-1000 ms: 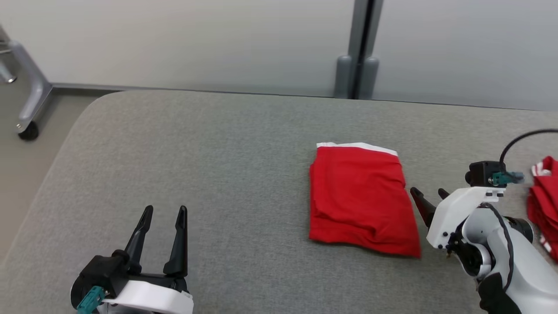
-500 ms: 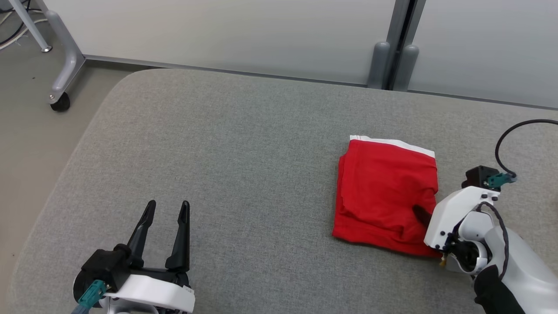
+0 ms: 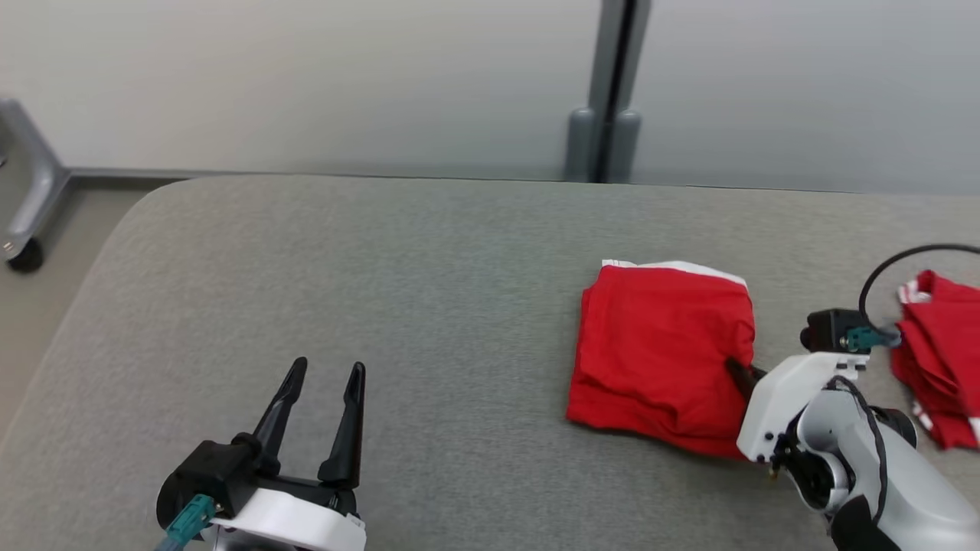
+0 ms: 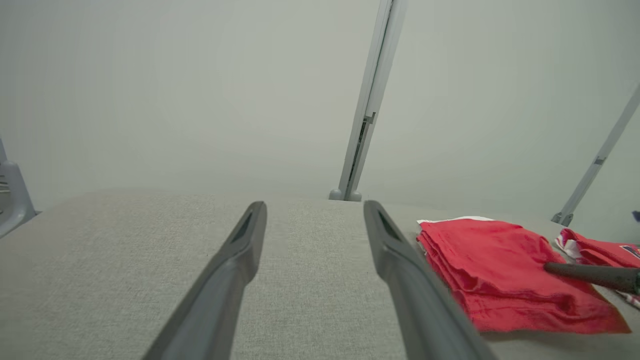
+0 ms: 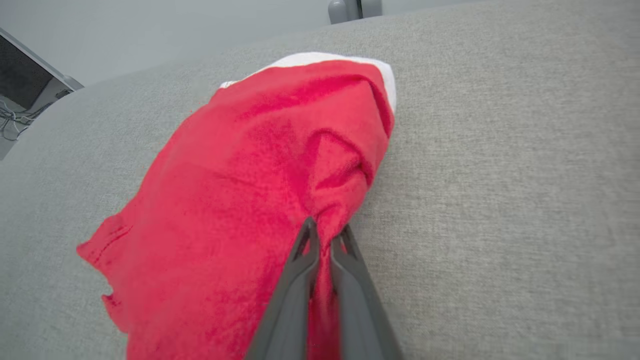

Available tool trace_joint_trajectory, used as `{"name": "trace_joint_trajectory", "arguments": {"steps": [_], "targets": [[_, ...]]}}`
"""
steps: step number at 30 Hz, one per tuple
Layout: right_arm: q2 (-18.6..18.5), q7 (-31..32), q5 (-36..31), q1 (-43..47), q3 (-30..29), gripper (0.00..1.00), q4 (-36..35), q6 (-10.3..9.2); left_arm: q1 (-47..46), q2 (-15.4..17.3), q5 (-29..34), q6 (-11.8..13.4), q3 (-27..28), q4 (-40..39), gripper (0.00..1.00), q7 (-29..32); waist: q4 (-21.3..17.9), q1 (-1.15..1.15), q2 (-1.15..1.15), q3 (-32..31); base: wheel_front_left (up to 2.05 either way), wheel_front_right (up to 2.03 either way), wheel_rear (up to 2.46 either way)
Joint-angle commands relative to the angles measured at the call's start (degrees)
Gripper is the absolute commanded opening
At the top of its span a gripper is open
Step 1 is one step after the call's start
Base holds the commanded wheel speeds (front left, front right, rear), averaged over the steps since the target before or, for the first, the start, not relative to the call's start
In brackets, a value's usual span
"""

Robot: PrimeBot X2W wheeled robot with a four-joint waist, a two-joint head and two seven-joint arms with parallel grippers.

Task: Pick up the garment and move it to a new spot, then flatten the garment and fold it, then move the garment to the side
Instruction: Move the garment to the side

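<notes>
1. Garment of red folded fabric with a white waistband: it lies on the grey cloth-covered table, right of centre and apart from a second crumpled red cloth pile at the far right.
2. Clamped tight on its right-hand edge is the right gripper, with a ridge of cloth puckered up between the dark fingers.
3. Since the fold looks unfinished, the step in hand is probably pulling a layer over.
4. To do that well, raise it only a little and draw it over slowly, so the layer settles smooth and does not bunch. Whether the pinch catches every layer or just the top one is hard to tell from here.
5. The right arm sits low, wrist bent, with its fingers reaching leftward and slanting down toward the table.
6. The left gripper hovers over bare table at the lower left, jaws spread wide and empty, well apart from the garment.
</notes>
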Motion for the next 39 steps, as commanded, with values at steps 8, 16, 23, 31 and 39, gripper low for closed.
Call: {"name": "trace_joint_trajectory", "arguments": {"steps": [8, 16, 23, 31, 39], "targets": [[-2.5, -1.8, 2.0, 4.7, 3.8, 0.00, -5.6, 0.01, -0.2, 0.8, 0.1, -0.3, -2.9, -0.3, 1.00, 0.1, -12.2, 0.00, 0.00, -1.9, 0.00, 0.00, 0.00], [-3.5, -0.7, 2.8, 6.6, 6.3, 0.00, -11.2, 0.01, -2.4, 1.3, -0.5, -0.3, -6.1, 0.5, 1.00, 0.1, -22.8, 0.00, 0.00, 0.0, 0.00, 0.00, 0.00], [-5.3, -0.5, 3.3, 4.3, 9.2, 0.00, -15.6, 0.01, -3.9, 1.9, -1.0, -0.2, -7.5, 0.9, 1.00, 0.1, -25.8, 0.00, 0.00, 2.4, 0.00, 0.00, 0.00], [-10.8, 1.5, 4.1, -5.2, 18.1, 0.00, -20.8, 0.01, -6.5, 3.0, -1.0, -0.3, -9.6, 0.7, 1.00, 1.1, -25.0, 0.00, 0.00, 7.4, 0.00, 0.00, 0.00], [-17.8, 3.2, 4.7, -14.9, 22.9, 0.00, -19.8, 0.01, -8.4, 3.8, -1.4, -0.3, -11.2, 1.0, 1.00, 1.5, -22.9, 0.00, 0.00, 10.6, 0.00, 0.00, 0.00]]}}
